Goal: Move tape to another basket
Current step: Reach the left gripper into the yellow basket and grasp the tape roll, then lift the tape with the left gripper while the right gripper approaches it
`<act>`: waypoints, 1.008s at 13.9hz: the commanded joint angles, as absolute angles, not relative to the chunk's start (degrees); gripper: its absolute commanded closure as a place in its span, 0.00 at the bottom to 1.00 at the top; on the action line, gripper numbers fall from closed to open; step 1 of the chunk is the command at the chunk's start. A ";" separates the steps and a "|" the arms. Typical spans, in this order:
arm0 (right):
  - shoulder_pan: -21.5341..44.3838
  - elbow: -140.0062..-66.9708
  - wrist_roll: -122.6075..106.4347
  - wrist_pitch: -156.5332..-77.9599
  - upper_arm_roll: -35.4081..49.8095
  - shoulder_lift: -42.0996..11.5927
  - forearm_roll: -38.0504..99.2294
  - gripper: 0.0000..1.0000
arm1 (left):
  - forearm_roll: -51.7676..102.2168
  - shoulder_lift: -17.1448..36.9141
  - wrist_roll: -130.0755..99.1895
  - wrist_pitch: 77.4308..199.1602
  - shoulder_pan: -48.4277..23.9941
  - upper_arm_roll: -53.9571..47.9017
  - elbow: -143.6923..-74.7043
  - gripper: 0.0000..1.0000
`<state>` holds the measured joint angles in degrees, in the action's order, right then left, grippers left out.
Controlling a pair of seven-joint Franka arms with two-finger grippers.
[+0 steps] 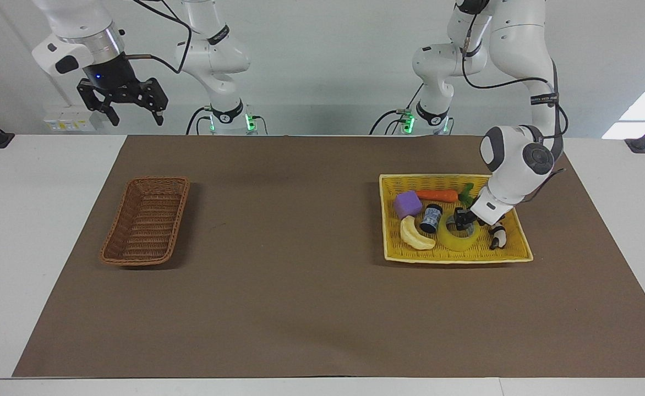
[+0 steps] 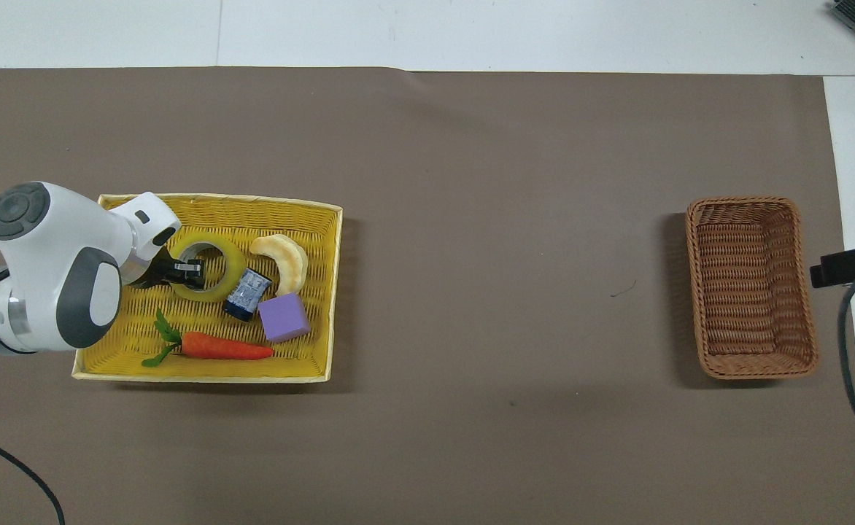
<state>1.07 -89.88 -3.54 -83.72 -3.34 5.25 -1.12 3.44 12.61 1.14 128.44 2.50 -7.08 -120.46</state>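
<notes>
While the tape (image 1: pixel 458 233) lies flat in the yellow tray (image 1: pixel 512 254), the left gripper (image 1: pixel 462 219) sits right down at its rim, can't tell if it's clenched, and the right gripper (image 1: pixel 123 100) waits spread apart over the desk corner near the brown basket (image 1: pixel 146 220).

We cannot tell whether the left gripper (image 1: pixel 462 220) clasps the tape (image 1: pixel 457 237), its wrist hides most of the panda figure (image 1: pixel 497 236), and the picture's edge crops the right gripper (image 2: pixel 852 264).
</notes>
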 commanded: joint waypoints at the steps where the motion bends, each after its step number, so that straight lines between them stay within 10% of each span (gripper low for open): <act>1: 1.49 -90.79 -4.57 -82.28 -2.73 7.02 -0.61 0.00 | 4.30 12.74 1.05 128.85 1.14 -6.42 -120.76 1.00; 14: 11.23 -102.02 -1.15 -92.17 -1.76 6.95 9.30 0.00 | 14.40 7.48 0.70 101.87 4.05 -6.59 -99.76 1.00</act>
<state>9.31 -97.96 -2.33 -88.21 -2.08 6.02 6.57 11.50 9.87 0.98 103.83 3.84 -6.19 -100.04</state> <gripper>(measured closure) 0.000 0.784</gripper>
